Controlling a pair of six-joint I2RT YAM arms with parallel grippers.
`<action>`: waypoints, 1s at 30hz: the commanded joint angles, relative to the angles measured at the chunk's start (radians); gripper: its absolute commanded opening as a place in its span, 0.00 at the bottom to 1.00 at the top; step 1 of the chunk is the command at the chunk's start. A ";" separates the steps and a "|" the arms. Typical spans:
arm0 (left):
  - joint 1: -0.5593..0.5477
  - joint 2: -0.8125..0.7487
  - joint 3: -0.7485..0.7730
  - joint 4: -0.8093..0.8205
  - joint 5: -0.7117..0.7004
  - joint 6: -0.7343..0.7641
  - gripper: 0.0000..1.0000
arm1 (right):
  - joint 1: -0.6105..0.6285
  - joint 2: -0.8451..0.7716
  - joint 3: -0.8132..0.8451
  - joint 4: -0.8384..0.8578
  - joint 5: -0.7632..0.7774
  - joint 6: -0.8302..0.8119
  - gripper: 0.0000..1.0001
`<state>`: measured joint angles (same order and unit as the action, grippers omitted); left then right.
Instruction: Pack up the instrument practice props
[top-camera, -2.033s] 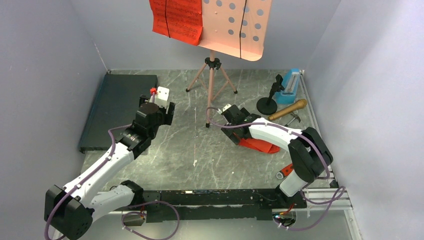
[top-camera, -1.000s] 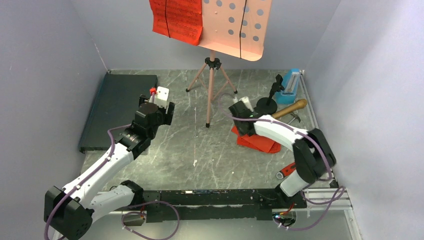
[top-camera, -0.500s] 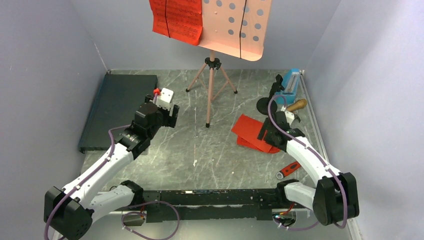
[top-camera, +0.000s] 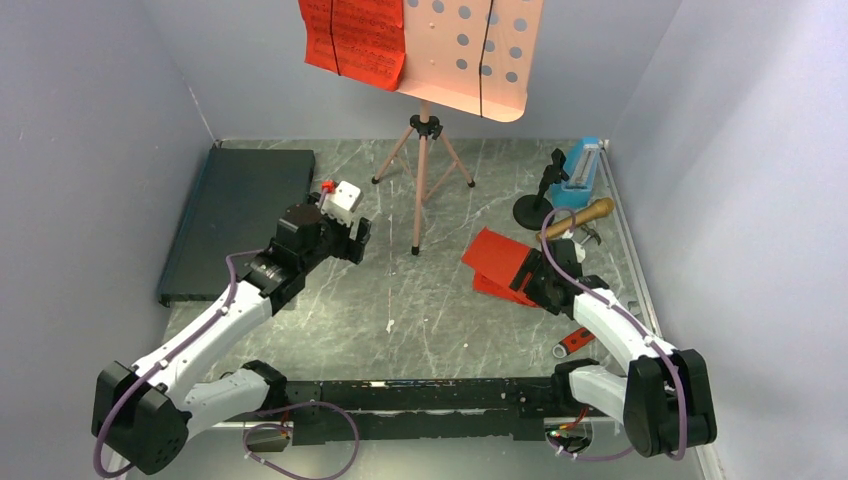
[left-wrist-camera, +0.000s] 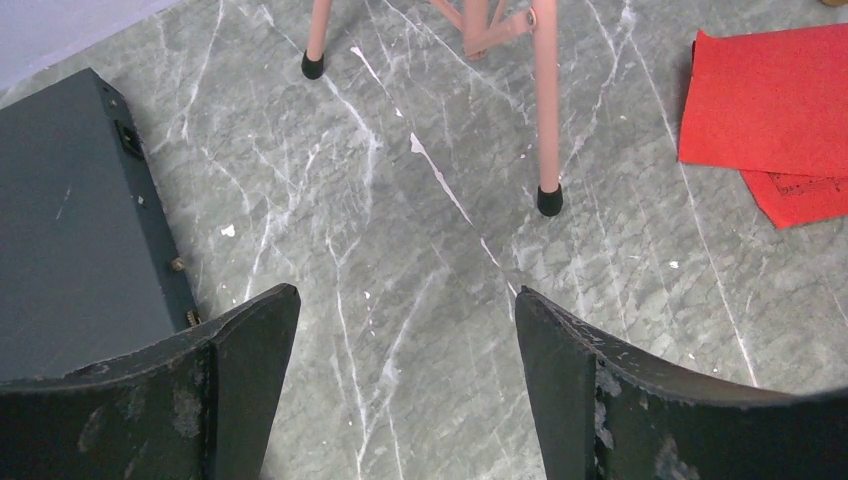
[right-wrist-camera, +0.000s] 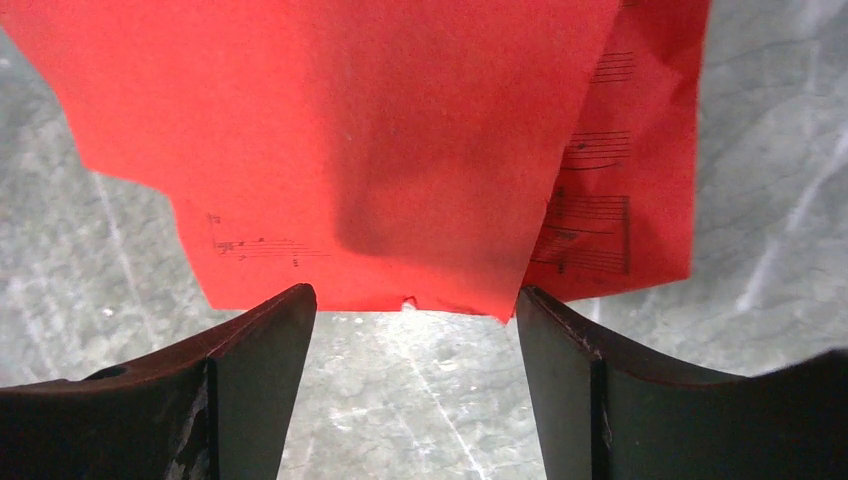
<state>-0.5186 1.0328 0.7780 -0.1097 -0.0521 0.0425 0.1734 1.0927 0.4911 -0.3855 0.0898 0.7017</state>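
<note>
The pink music stand (top-camera: 470, 50) rises at the back on its tripod (top-camera: 424, 160), with red sheet-music pages (top-camera: 355, 35) on its desk. More red pages (top-camera: 497, 262) lie on the floor right of centre. The blue metronome (top-camera: 583, 170), the black microphone stand (top-camera: 533, 210) and the gold microphone (top-camera: 578, 217) lying flat are at the back right. My right gripper (right-wrist-camera: 413, 292) is open just short of the near edge of the floor pages (right-wrist-camera: 350, 120), which overlap. My left gripper (left-wrist-camera: 405, 292) is open over bare floor, with a tripod leg (left-wrist-camera: 545, 110) and the pages (left-wrist-camera: 770, 100) ahead.
A flat dark case (top-camera: 237, 215) lies along the left wall, seen beside my left finger in the left wrist view (left-wrist-camera: 70, 230). A red-handled wrench (top-camera: 577, 338) lies near the right arm's base. Walls close in the marble floor on three sides.
My right arm swung from beside the tripod out to the right and came back down at the floor pages' near edge. My left gripper shifted right, toward the tripod.
</note>
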 joint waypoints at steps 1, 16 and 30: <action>-0.004 0.011 0.026 0.029 0.028 -0.003 0.85 | -0.011 -0.042 0.005 0.123 -0.082 0.019 0.76; -0.006 0.027 0.027 0.030 0.033 -0.004 0.84 | -0.096 0.007 0.109 0.347 -0.238 0.156 0.63; -0.008 0.023 0.030 0.020 0.013 0.009 0.84 | -0.189 0.189 0.396 0.311 -0.174 -0.137 0.75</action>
<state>-0.5209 1.0580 0.7784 -0.1108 -0.0383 0.0418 -0.0231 1.2861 0.7929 -0.0383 -0.0814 0.7307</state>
